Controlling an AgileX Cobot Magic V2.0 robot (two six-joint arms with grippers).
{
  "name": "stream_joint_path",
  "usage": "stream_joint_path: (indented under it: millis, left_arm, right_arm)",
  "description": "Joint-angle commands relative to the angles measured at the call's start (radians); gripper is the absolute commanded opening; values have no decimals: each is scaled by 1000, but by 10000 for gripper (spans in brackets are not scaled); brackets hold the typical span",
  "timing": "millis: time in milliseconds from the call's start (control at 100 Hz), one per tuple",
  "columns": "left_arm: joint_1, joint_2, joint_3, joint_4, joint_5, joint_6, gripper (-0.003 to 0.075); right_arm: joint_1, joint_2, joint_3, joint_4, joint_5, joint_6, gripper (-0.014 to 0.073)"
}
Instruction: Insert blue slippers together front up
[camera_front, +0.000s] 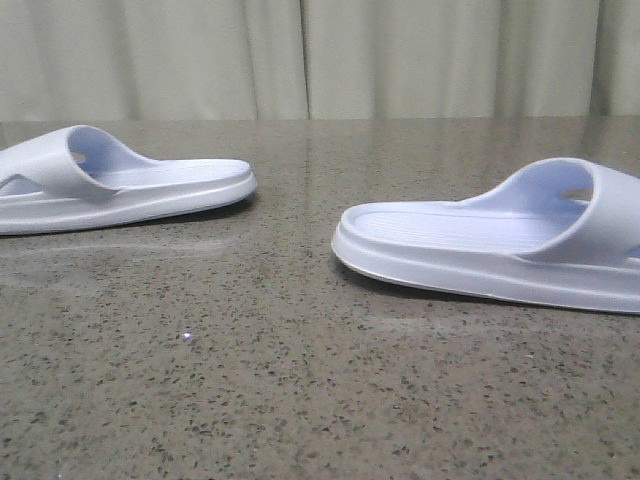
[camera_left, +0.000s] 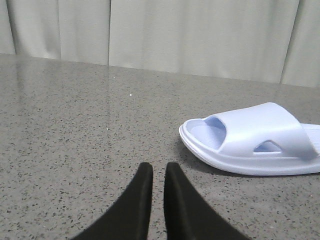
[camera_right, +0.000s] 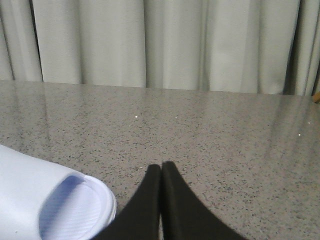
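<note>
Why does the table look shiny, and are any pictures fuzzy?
Front view: pale streaks of glare on the table, dark shadows under both slippers. Left wrist view: the curtain reflects faintly in the stone. Right wrist view: the near slipper and gripper look soft, slightly blurred.

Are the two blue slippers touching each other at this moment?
Apart. The front view shows the left slipper and the right slipper lying separately, with a wide stretch of bare speckled table between their facing ends.
</note>
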Motion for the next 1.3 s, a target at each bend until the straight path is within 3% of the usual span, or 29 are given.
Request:
stream_joint_path:
  millis: [0, 590, 760, 870, 950, 1000, 1110, 1290]
  left_arm:
    - [0, 11, 9, -10, -86, -11, 16]
    - [0, 11, 9, -72, -96, -11, 15]
    - [0, 11, 9, -298, -128, -11, 15]
    - [0, 11, 6, -494, -164, -11, 15]
    - [0, 11, -1, -543, -178, -11, 15]
    - [0, 11, -12, -545, -178, -11, 15]
    - [0, 11, -62, -529, -124, 1, 15]
    - [0, 109, -219, -338, -10, 3, 15]
  right_arm:
    - [-7, 9, 20, -9, -89, -4, -99]
    - [-7, 9, 20, 12, -125, -4, -99]
    - [-7, 9, 20, 154, -148, -4, -99]
    - [-7, 9, 20, 355, -173, -4, -99]
    - [-7, 9, 15, 512, -184, -4, -99]
    - [-7, 9, 5, 571, -177, -4, -99]
    - [-7, 9, -45, 574, -120, -5, -76]
    - [-7, 80, -197, 469, 60, -40, -74]
